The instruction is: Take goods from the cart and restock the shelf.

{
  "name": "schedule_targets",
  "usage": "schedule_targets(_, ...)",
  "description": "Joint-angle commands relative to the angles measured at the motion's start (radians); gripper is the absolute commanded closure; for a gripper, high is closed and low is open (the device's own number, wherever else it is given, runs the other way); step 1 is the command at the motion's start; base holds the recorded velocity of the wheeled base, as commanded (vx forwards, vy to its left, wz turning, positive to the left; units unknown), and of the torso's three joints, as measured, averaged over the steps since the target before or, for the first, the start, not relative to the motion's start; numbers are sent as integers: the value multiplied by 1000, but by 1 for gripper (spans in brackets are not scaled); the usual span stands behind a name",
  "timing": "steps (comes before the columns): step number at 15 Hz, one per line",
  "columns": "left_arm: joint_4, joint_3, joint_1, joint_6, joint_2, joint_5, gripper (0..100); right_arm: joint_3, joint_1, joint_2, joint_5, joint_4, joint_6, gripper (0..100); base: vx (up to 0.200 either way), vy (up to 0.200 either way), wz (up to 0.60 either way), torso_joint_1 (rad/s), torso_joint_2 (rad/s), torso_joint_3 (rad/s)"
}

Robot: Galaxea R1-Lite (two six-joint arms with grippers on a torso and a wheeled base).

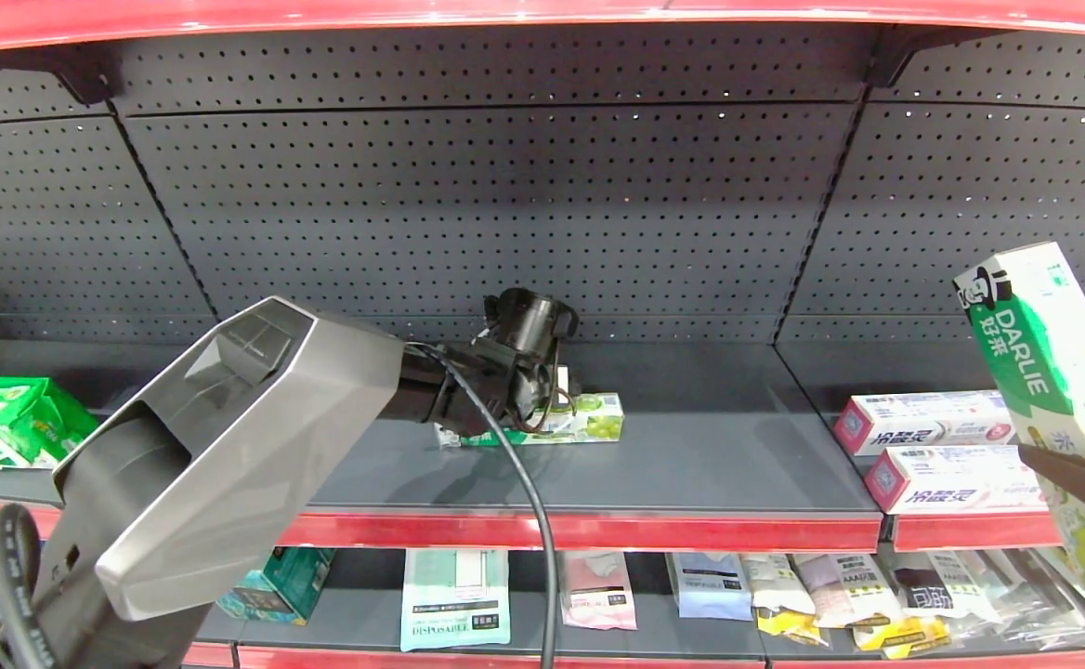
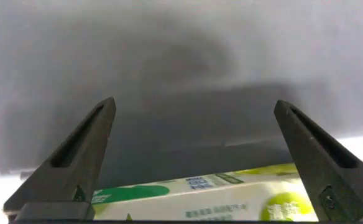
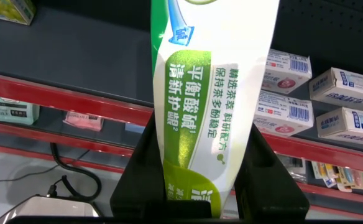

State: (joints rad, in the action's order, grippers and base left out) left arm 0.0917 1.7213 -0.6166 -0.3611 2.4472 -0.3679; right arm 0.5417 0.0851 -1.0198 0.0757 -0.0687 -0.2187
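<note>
Lying beyond the wide left hand (image 2: 195,104), a toothpaste box (image 2: 212,194); right hand (image 3: 203,143) gripping a second box (image 3: 212,68)

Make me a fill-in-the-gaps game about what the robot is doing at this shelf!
1. The left gripper is ____, its fingers wide apart over the flat box lying on the shelf.
2. The right gripper is shut on the tall box, which is white and ____.
3. The white boxes with pink ends lie on the shelf at the robot's ____ side.

Missing words: open; green; right.
</note>
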Motion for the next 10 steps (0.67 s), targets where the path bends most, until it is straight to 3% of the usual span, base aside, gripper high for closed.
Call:
schedule_targets(1,0,-2,0,-1,7,1,0,1,-1,-3,-1,0,-1,100,0,0,0,0,0,0)
schedule_targets(6,0,-28,-3,-2,1,7,0,1,1,-10,-7,-2,-1,100,0,0,0,0,0,0)
schedule_targets(10,2,-121,-11,-15,-48,40,0,4,1,-11,-7,-2,-1,100,0,0,0,0,0,0)
